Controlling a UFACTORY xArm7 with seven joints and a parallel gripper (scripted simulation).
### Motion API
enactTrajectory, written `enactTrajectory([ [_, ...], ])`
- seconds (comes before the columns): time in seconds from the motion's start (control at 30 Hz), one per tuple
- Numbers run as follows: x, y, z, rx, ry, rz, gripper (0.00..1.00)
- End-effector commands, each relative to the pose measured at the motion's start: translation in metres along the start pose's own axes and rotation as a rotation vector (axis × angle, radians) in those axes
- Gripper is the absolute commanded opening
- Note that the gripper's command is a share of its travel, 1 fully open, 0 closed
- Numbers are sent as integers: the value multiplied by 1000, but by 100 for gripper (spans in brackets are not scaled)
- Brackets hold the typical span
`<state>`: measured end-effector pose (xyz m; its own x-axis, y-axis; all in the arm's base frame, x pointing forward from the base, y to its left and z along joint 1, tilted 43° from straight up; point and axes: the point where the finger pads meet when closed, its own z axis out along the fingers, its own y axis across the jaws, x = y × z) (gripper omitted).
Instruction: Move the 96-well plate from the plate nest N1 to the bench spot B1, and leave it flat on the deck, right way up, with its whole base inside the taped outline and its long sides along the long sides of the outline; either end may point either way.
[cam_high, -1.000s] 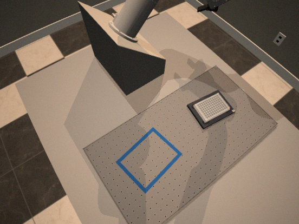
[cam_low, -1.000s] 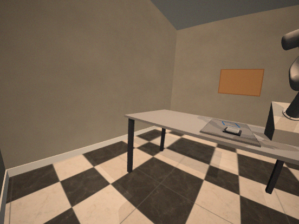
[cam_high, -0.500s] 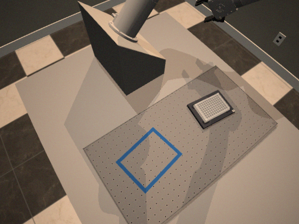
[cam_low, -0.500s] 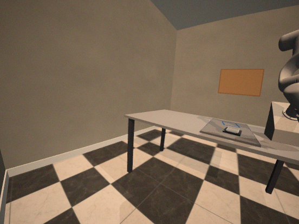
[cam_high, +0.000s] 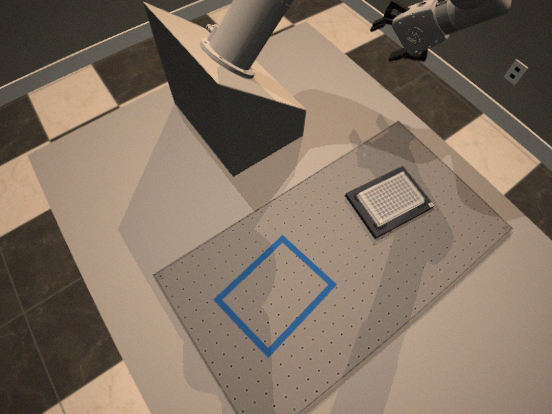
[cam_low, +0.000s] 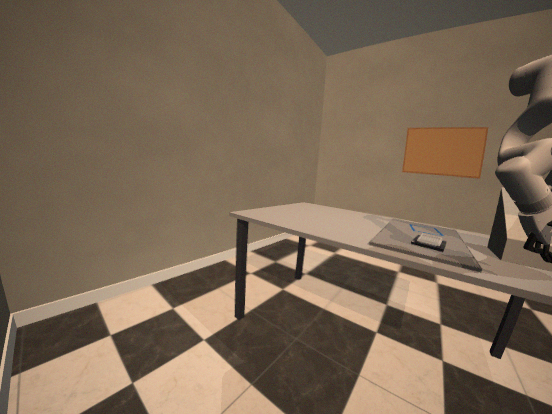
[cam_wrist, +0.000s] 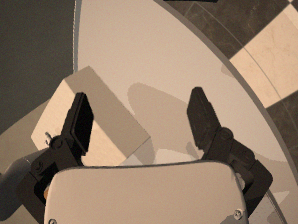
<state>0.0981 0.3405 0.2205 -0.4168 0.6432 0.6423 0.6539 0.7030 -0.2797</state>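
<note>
The white 96-well plate (cam_high: 390, 198) sits flat in the dark plate nest (cam_high: 390, 202) at the right part of the perforated deck (cam_high: 330, 270). The plate also shows small in the exterior view (cam_low: 430, 241). The blue taped outline (cam_high: 275, 295) lies empty at the deck's front left. My gripper (cam_high: 395, 37) is open and empty, high above the table's far right edge, well away from the plate. In the wrist view the open fingers frame bare table top and a table edge; neither plate nor outline shows there.
The arm's dark wedge-shaped base block (cam_high: 220, 95) stands at the back of the table, left of the nest. The table (cam_low: 350, 227) stands on a checkered floor, near a wall with an orange board (cam_low: 445, 151).
</note>
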Motion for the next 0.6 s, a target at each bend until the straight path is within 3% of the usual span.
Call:
enactTrajectory([
  [0.0,-6,10,-4,-39,31,26,100],
  [0.03,-8,14,-5,-61,45,41,100],
  [0.2,-20,29,-11,-61,45,41,100],
  [0.3,-30,39,-16,-135,87,91,100],
  [0.57,-44,54,-23,-135,87,91,100],
])
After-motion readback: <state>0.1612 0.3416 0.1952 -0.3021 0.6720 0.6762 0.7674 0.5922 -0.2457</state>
